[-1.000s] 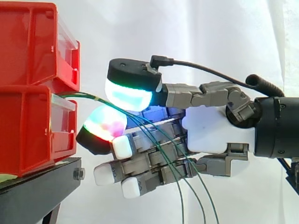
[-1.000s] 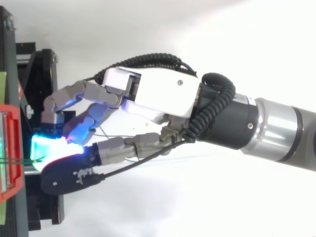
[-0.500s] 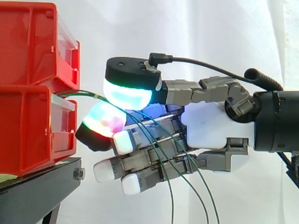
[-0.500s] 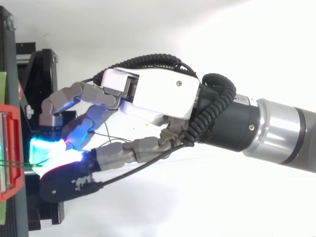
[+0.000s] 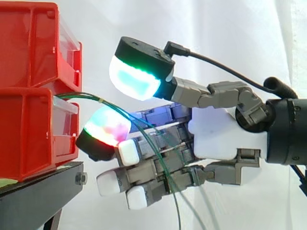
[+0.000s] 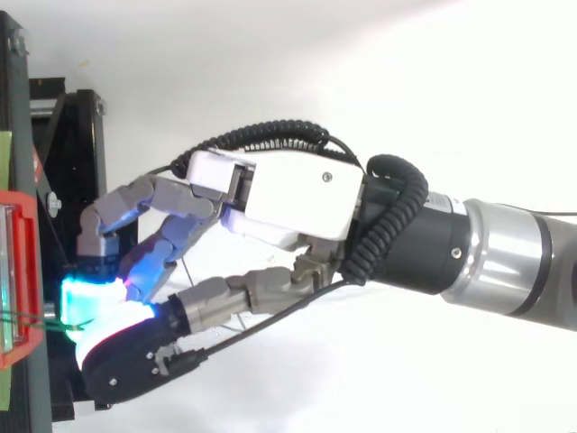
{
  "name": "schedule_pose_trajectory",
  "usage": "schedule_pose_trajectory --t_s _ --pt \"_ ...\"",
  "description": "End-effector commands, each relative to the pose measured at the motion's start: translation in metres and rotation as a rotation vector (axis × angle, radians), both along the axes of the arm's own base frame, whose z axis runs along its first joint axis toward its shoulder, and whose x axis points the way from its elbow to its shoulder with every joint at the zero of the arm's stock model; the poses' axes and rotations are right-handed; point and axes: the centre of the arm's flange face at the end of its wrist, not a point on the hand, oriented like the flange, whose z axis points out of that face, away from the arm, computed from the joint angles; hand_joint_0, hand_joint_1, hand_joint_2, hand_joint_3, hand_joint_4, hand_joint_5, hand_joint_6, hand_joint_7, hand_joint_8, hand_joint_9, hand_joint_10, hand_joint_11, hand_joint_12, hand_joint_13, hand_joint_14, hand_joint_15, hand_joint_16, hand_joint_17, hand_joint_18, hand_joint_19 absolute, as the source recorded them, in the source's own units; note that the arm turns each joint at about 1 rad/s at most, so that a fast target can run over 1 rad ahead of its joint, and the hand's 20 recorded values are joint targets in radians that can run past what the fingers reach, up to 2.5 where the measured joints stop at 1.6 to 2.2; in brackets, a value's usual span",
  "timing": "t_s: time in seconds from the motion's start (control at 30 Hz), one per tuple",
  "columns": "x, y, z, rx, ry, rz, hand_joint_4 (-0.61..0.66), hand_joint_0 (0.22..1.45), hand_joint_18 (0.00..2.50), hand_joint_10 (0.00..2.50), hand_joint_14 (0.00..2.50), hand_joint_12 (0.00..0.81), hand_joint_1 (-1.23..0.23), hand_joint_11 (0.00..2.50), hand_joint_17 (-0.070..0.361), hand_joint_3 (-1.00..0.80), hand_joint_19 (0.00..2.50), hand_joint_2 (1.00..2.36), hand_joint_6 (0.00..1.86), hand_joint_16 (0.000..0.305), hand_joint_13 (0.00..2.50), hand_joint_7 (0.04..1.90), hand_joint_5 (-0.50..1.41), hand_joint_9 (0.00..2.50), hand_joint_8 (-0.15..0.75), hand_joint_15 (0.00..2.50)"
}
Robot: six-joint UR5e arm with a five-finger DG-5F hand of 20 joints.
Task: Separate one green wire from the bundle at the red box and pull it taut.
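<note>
Thin green wires (image 5: pixel 88 97) leave the front of the lower red box (image 5: pixel 29 134) as a bundle tied by a small yellow band. They run right over a red-green glowing fingertip (image 5: pixel 108 127), then drop down across the other fingers. My hand (image 5: pixel 220 139) reaches in from the right, fingers nearly straight and pointing at the box. Its thumb pad (image 5: pixel 134 79), glowing cyan and green, is raised well above the wires with a clear gap. From above, the hand (image 6: pixel 288 194) has its glowing tips at the box's edge (image 6: pixel 22 271).
A second red bin (image 5: pixel 33 43) is stacked on the lower box. Both stand on a black stand (image 5: pixel 38 196) at the left. A white curtain hangs behind, with open space below and right of the hand.
The thumb has lifted up and away from the glowing fingertip, widening the gap over the wires. From above, the thumb has swung towards the lower edge. The hanging wires have shifted.
</note>
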Motion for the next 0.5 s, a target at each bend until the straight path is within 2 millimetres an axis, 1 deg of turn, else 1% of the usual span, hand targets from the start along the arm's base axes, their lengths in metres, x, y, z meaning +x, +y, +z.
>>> schedule_pose_trajectory --t_s 0.0,0.13,0.27,0.47 --pt "-0.003 0.005 -0.009 0.008 0.002 0.006 0.15 0.58 0.78 0.02 0.02 0.341 -0.61 0.59 0.109 -0.50 0.61 1.00 0.88 0.049 0.90 1.03 -0.14 1.13 0.304 0.42" --pt "-0.002 0.012 -0.008 0.014 -0.005 0.012 0.14 0.61 0.78 0.02 0.02 0.336 -0.70 0.60 0.107 -0.39 0.61 1.01 0.88 0.048 0.90 1.08 -0.14 1.13 0.299 0.43" --pt "-0.001 0.013 -0.003 0.018 -0.012 0.012 0.10 0.63 0.78 0.02 0.02 0.336 -0.77 0.61 0.107 -0.30 0.61 1.01 0.89 0.048 0.89 1.14 -0.14 1.11 0.300 0.43" --pt "0.002 0.014 0.006 0.017 -0.006 0.014 0.04 0.65 0.78 0.02 0.02 0.335 -0.82 0.62 0.107 -0.24 0.61 1.02 0.92 0.048 0.89 1.10 -0.15 1.08 0.294 0.44"
